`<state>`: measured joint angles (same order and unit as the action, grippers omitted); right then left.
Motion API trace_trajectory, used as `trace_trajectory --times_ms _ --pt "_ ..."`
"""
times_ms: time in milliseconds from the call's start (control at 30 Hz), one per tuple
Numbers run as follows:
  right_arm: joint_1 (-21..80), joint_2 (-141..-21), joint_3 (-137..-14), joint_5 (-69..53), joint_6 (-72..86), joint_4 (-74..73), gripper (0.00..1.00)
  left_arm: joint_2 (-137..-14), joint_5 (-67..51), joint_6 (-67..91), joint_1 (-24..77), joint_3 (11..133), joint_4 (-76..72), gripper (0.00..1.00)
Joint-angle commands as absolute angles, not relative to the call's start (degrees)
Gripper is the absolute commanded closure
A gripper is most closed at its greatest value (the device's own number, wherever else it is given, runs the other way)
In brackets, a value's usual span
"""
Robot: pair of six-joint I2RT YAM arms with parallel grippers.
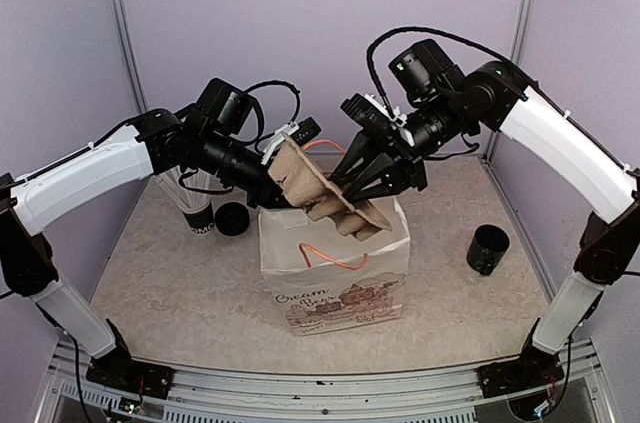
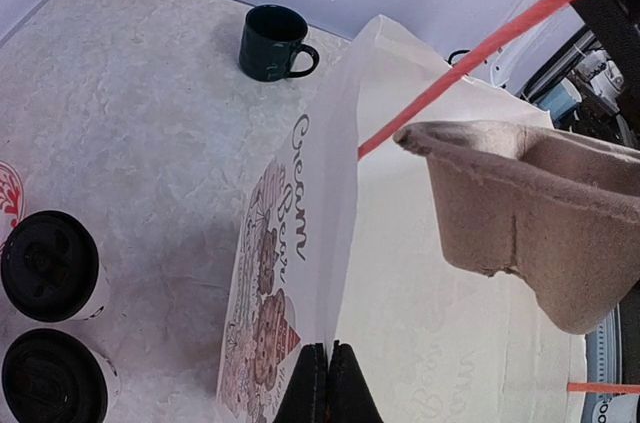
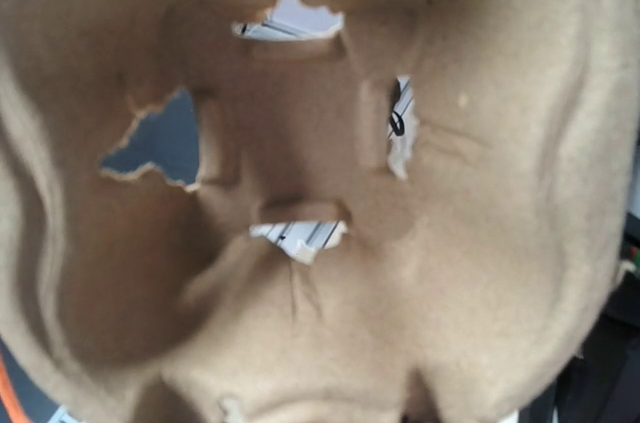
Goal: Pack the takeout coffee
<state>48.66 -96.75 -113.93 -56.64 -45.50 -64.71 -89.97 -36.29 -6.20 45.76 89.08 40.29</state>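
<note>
Gripping tilted tray (image 1: 322,193) (right claw (image 1: 362,187)) over bag (image 1: 335,268), left claw (image 2: 327,355) pinching rim

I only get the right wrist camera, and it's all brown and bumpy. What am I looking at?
Observer: A cardboard cup carrier, tilted above an open white paper bag.
Operator: Who's holding the bag?
Observer: The left hand, shut on its rim.
Operator: Where are the coffees?
Observer: Two lidded cups stand on the table on the left arm's side of the bag, not packed yet.
</note>
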Motion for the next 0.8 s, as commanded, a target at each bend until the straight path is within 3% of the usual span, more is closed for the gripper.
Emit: trace_trajectory --times_ms 0,633,767 --pt "49.7 -97.7 -112.8 -54.7 -44.6 -63.0 0.84 -90.4 -37.9 -5.4 45.7 89.8 38.6 1.0" --pt "50.1 -97.2 -107.7 -36.8 -48.0 -65.5 0.85 -91.1 -37.8 -5.0 45.7 90.0 39.0 0.98" --pt "50.3 -96.9 -107.3 -35.4 -48.3 -65.9 0.85 -91.3 -37.2 -5.0 45.7 90.5 39.1 0.91"
